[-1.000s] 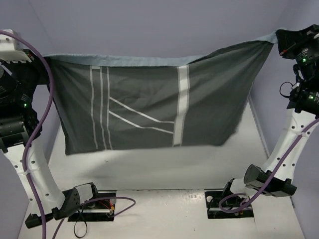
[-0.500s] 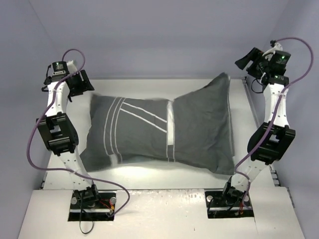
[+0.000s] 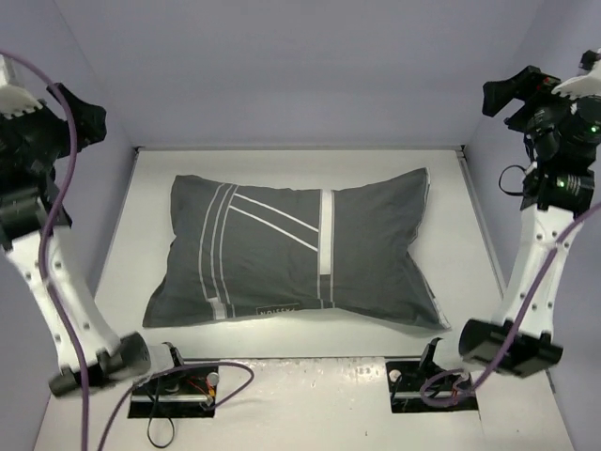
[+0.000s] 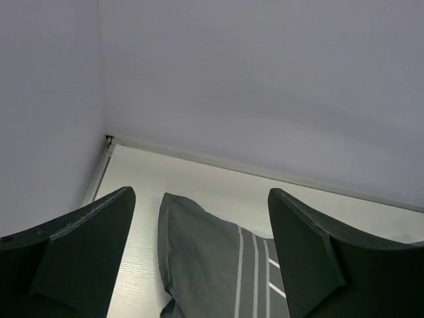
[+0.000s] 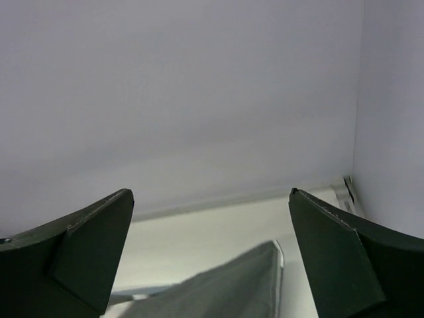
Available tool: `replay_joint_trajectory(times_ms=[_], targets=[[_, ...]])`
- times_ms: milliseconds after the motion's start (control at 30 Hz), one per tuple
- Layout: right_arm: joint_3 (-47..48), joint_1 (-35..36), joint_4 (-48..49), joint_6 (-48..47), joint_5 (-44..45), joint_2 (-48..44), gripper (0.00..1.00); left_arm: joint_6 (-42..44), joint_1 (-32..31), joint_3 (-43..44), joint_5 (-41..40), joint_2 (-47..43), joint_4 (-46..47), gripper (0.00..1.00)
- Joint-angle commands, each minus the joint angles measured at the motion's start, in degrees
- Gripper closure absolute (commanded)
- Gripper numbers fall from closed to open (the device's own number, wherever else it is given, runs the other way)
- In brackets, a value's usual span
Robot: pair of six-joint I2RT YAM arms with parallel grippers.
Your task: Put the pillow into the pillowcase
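Raised clear since earlier, left gripper (image 4: 199, 205) and right gripper (image 5: 211, 202) are being held wide, empty; pillowcase (image 3: 291, 254) is being left flat (pillow judged inside).

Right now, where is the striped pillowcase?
Top view: the pillowcase lies plump in the middle of the table, with the left hand and right hand raised clear at either side.

I log the pillowcase (image 3: 291, 254) lying puffed on the white table (image 3: 282, 160), striped side up. Left gripper (image 3: 86, 122) hangs far left and right gripper (image 3: 502, 94) far right, both apart from the fabric.
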Motion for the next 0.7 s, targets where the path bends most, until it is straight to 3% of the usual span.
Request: replay_joint_trajectory(times_ms=[0, 67, 267, 667], targets=[[-1.8, 2.4, 4.8, -0.7, 1.0, -6.6, 0.00, 2.8, -0.7, -2.0, 0.0, -7.6, -4.5, 0.23], [-2.4, 6.2, 4.4, -2.9, 1.1, -9.0, 0.00, 3.7, -3.4, -2.3, -2.2, -9.5, -7.6, 0.23], [-7.6, 12.6, 3.9, -6.7, 14.9, -16.2, 0.00, 6.6, -9.2, -5.3, -6.7, -14.2, -10.7, 0.23], [-12.0, 19.0, 3.9, -12.1, 25.8, -22.0, 0.00, 4.8, -9.4, -10.6, -5.5, -17.1, -10.6, 0.23]])
